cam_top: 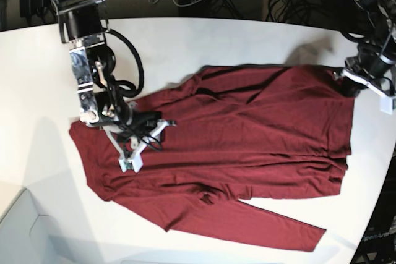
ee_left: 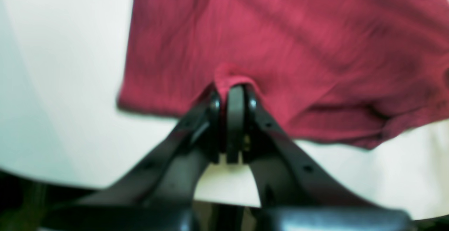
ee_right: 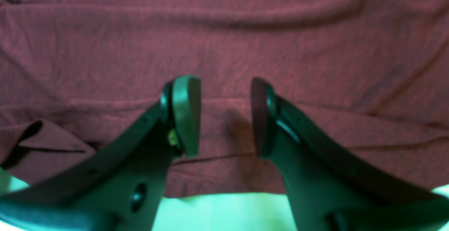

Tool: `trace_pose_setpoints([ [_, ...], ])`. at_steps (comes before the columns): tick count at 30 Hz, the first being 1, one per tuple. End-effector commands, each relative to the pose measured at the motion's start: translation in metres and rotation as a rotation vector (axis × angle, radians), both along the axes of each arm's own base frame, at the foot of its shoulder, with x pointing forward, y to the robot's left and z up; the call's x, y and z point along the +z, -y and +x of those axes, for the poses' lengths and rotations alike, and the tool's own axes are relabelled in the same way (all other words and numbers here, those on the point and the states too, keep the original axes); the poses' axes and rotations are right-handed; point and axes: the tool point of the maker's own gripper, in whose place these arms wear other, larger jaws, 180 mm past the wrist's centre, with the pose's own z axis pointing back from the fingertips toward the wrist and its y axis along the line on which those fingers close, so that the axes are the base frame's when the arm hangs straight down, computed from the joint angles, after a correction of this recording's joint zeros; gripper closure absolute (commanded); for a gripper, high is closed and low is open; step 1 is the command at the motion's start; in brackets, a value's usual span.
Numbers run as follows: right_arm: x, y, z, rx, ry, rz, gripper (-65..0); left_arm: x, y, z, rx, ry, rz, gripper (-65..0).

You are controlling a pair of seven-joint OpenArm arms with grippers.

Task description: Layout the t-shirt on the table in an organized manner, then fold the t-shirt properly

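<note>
On my left gripper (ee_left: 235, 94) the fingers (ee_left: 235, 119) are pressed tight together, pinching a small raised fold of the t-shirt (cam_top: 247, 146) at its edge. On my right gripper (ee_right: 224, 115) the fingers (ee_right: 186, 115) stand apart with nothing between them, poised just above the cloth.

The dark red t-shirt lies spread across the white table (cam_top: 185, 41), wrinkled, with one long sleeve stretching toward the near edge of the table in the base view. In that view my left arm reaches in from the right side and holds the shirt's far right corner near the table's curved edge. My right arm comes in from the upper left, and its gripper sits over the shirt's left part.
</note>
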Motion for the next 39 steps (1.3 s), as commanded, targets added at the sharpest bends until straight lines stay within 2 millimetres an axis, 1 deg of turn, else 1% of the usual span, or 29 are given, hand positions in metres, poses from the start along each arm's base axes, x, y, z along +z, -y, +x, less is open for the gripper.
trace_pose_setpoints([
  [1,0.014,0.0,0.01,-0.001,0.048,0.007,-24.4,0.02,-0.006,0.008,0.0,0.058,0.004,-0.4],
  [4,0.007,-0.001,0.001,0.001,0.029,0.008,-24.4,0.046,-0.013,0.017,-0.004,0.129,-0.032,-0.4],
  [5,0.008,-0.001,0.002,0.002,0.033,0.009,-24.4,0.053,-0.015,0.02,-0.004,0.154,-0.041,-0.4],
  [7,0.004,-0.001,-0.003,0.003,0.019,0.009,-24.4,0.064,-0.017,0.026,0.0,0.194,-0.054,-0.4],
  [12,-0.005,-0.002,-0.012,0.003,-0.004,0.011,-24.4,0.083,-0.017,0.039,-0.003,0.264,-0.058,-0.4],
  [13,-0.008,-0.002,-0.016,0.003,-0.014,0.011,-24.4,0.087,-0.016,0.042,-0.006,0.276,-0.059,-0.4],
  [17,-0.013,-0.004,-0.022,0.004,-0.028,0.017,-24.8,0.105,-0.011,0.053,-0.027,0.346,-0.089,-0.4],
  [18,-0.014,-0.005,-0.023,0.005,-0.03,0.016,-25.9,0.11,-0.011,0.056,-0.027,0.364,-0.089,-0.4],
  [20,-0.014,-0.014,-0.026,0.035,-0.031,0.013,-28.6,0.121,-0.011,0.063,-0.028,0.4,-0.09,-0.4],
  [22,-0.006,-0.024,-0.027,0.072,-0.007,0.01,-31.8,0.13,-0.011,0.068,-0.031,0.431,-0.094,-0.4],
  [23,-0.005,-0.03,-0.033,0.09,-0.002,0.014,-33.3,0.134,-0.01,0.07,-0.031,0.445,-0.097,-0.4],
  [25,0.004,-0.038,-0.036,0.109,0.03,0.022,-35.7,0.138,-0.01,0.073,-0.031,0.459,-0.1,-0.4],
  [27,0.013,-0.041,-0.036,0.115,0.058,0.03,-37.9,0.139,-0.01,0.073,-0.03,0.462,-0.1,-0.4],
  [30,0.015,-0.04,-0.034,0.113,0.063,0.03,-38.5,0.136,-0.009,0.072,-0.031,0.454,-0.102,-0.4],
  [32,0.011,-0.039,-0.033,0.109,0.054,0.025,-38.5,0.136,-0.01,0.071,-0.03,0.453,-0.104,-0.4],
  [36,0.003,-0.037,-0.03,0.094,0.047,0.025,-38.5,0.126,-0.01,0.066,-0.028,0.423,-0.104,-0.4],
  [39,-0.009,-0.032,-0.024,0.064,0.057,0.026,-38.5,0.122,-0.009,0.064,-0.029,0.409,-0.106,-0.4],
])
